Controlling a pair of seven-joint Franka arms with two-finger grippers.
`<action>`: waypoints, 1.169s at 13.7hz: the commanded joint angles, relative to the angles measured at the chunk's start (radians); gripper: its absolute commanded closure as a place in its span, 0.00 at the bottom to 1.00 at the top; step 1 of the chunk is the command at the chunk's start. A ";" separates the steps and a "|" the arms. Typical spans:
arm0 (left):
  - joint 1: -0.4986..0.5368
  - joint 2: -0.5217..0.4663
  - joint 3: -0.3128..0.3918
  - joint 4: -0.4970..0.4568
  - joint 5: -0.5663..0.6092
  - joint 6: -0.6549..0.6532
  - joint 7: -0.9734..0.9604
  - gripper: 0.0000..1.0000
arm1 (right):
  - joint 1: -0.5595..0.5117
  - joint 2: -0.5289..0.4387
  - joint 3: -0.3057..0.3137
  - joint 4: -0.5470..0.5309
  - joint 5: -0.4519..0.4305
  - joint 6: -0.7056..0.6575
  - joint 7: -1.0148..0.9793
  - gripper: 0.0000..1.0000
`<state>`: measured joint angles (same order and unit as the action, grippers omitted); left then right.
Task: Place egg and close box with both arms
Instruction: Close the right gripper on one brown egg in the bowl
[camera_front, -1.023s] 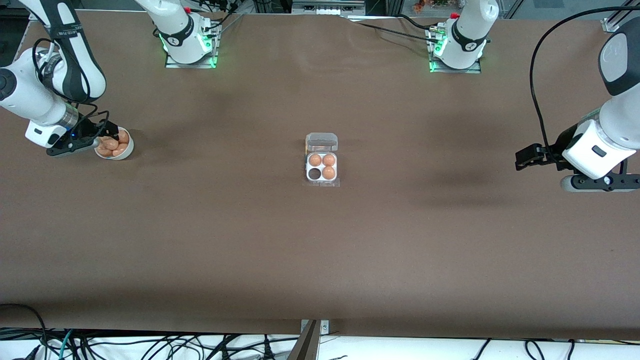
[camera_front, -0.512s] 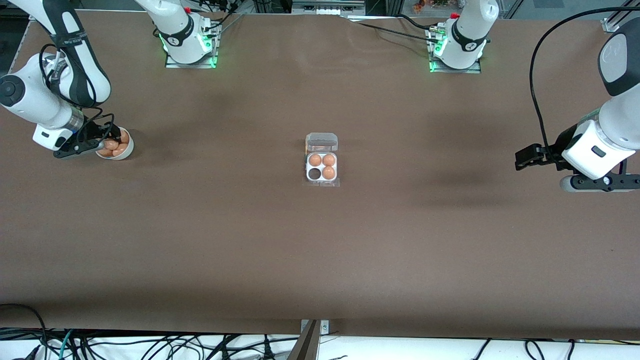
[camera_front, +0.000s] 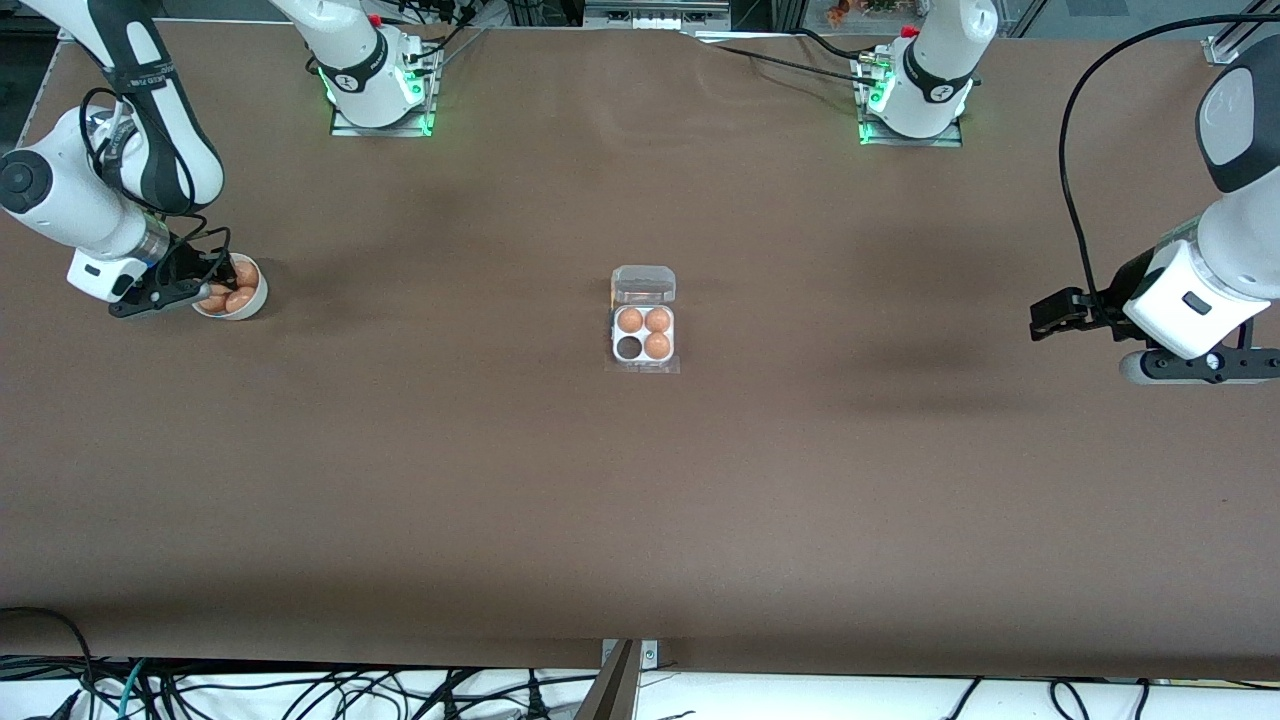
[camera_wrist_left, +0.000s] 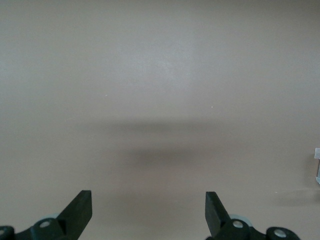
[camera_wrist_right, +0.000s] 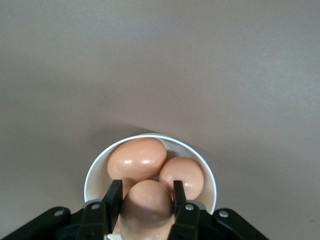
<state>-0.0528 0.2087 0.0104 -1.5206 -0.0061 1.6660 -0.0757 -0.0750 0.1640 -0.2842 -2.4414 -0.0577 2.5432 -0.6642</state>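
Observation:
The box stands mid-table with its clear lid (camera_front: 643, 284) open, on the side toward the robots' bases. Its white tray (camera_front: 643, 358) holds three eggs, and the cup (camera_front: 629, 347) toward the right arm's end, nearer the front camera, is bare. My right gripper (camera_front: 205, 285) is at the white bowl (camera_front: 251, 307). In the right wrist view it (camera_wrist_right: 146, 200) is shut on an orange-brown egg (camera_wrist_right: 146, 207) over the bowl (camera_wrist_right: 94, 172). My left gripper (camera_front: 1045, 322) waits open and empty over bare table at the left arm's end, and it also shows in the left wrist view (camera_wrist_left: 148, 210).
At least three more eggs (camera_wrist_right: 137, 159) lie in the bowl under the held one. The brown table (camera_front: 640, 500) lies bare between the bowl and the box. The arm bases stand along the edge farthest from the front camera.
My right hand has shifted a little at the bowl and come down slightly, now with the egg between its fingers. The left arm and the box have not moved.

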 joint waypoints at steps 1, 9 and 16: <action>0.004 0.003 -0.001 0.010 -0.017 -0.014 0.008 0.00 | 0.001 -0.008 -0.001 -0.016 0.001 -0.008 0.008 0.61; 0.004 0.003 -0.001 0.010 -0.015 -0.014 0.008 0.00 | 0.034 -0.023 0.007 0.096 0.004 -0.190 0.051 0.74; 0.004 0.003 -0.001 0.010 -0.015 -0.014 0.008 0.00 | 0.090 -0.008 0.072 0.292 0.012 -0.348 0.051 0.75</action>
<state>-0.0529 0.2090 0.0104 -1.5207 -0.0061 1.6654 -0.0757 -0.0044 0.1580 -0.2615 -2.2261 -0.0560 2.2661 -0.6236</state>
